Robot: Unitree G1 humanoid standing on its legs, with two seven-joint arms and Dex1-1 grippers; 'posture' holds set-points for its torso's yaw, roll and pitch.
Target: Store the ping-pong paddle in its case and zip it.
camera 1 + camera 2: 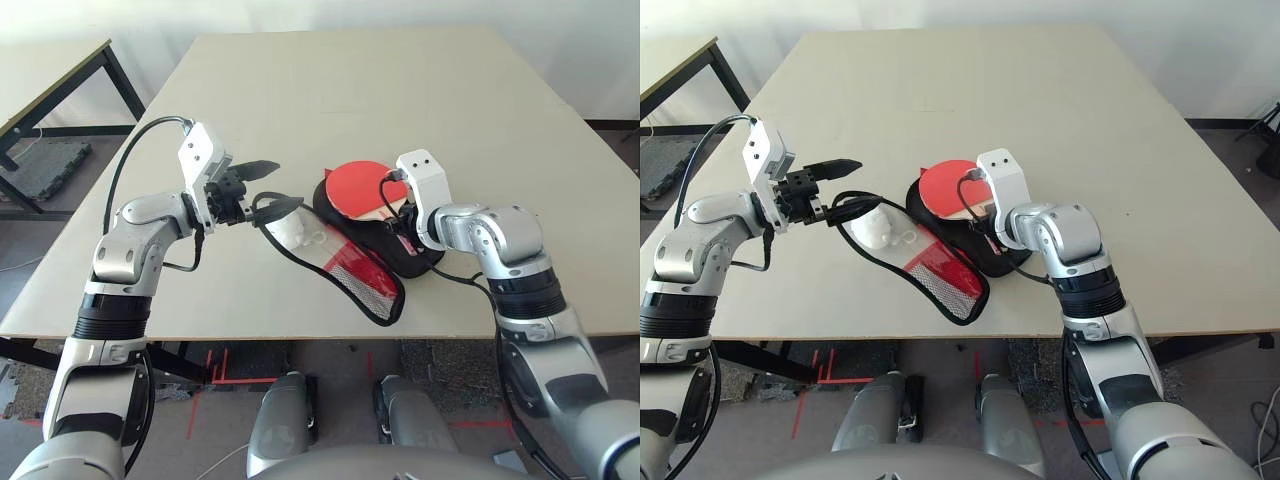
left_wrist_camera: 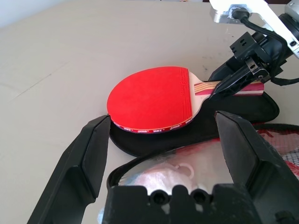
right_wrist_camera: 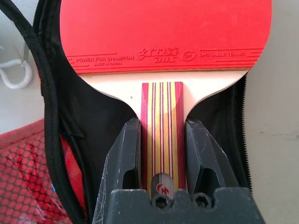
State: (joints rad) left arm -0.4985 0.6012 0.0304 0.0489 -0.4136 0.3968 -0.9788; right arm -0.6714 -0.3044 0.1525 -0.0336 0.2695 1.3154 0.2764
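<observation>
Right hand pinches paddle by the handle, blade over case black half at its 12 o'clock; left hand spread near the lid; rim may snag blade, handle may slip.

Smooth red rubber paddle, wooden handle

The ping-pong paddle had a red face and a red-and-yellow striped handle; the case was black, with red mesh; the table was beige
</observation>
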